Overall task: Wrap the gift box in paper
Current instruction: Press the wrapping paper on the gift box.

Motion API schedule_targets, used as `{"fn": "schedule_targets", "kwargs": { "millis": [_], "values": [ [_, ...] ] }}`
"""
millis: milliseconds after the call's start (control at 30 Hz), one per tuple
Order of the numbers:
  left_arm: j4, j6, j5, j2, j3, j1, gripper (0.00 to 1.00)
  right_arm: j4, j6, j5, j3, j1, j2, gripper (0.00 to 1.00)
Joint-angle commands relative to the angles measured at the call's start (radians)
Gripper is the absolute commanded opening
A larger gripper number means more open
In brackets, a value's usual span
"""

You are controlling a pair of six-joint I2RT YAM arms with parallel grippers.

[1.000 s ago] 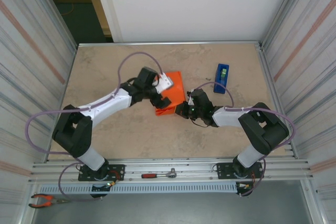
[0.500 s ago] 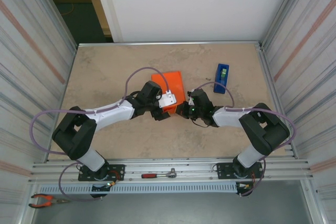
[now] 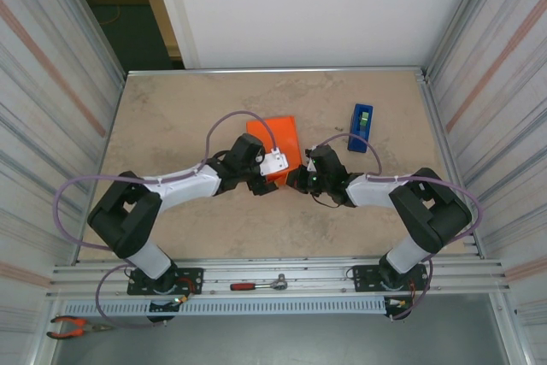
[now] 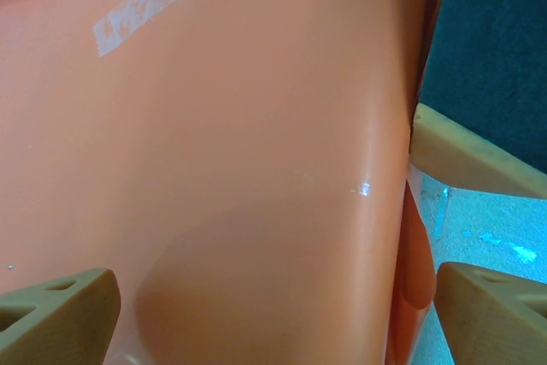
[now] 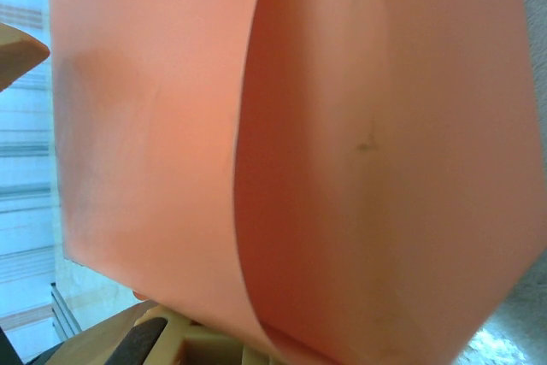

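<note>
the gift box sits near the middle of the table, already showing as a bright orange parcel, the paper drawn over its top and sides. a short strip of clear tape lies across the paper near its far edge, so at least one seam looks fastened. on the right wrist view one loose flap curves over another layer and is not flat, which suggests the side nearest the arms is yet to be folded down and taped.

the left gripper stands wide open astride the parcel's near corner, one finger on each side, holding nothing. the right gripper is fully closed at the parcel's near right corner, and the flap's lower edge runs down into its fingers, so it appears to pinch the paper there.

both wrists crowd the same near edge of the parcel, just beside each other, leaving little room between them. the blue tape dispenser stands upright, well apart to the right rear. open tabletop lies to the left and behind the parcel; the ribbed side walls close in both flanks.
</note>
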Motion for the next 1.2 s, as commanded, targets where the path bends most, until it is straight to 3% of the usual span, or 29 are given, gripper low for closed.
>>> {"fn": "schedule_targets", "kwargs": {
  "millis": [0,867,1067,1167],
  "values": [
    [0.021,0.028,-0.031,0.02,-0.015,-0.012,0.95,-0.015,-0.017,0.012,-0.003,-0.003,-0.014,0.0],
    [-0.023,0.025,-0.081,0.07,0.01,-0.016,0.71,-0.048,-0.022,0.011,-0.017,-0.009,-0.058,0.0],
    [-0.026,0.019,-0.078,0.071,0.01,-0.017,0.71,-0.165,-0.034,-0.006,-0.08,-0.107,-0.234,0.0],
    [-0.026,0.019,-0.08,0.071,0.01,-0.017,0.71,-0.298,-0.069,-0.014,-0.091,-0.233,-0.369,0.0]
  ]
}}
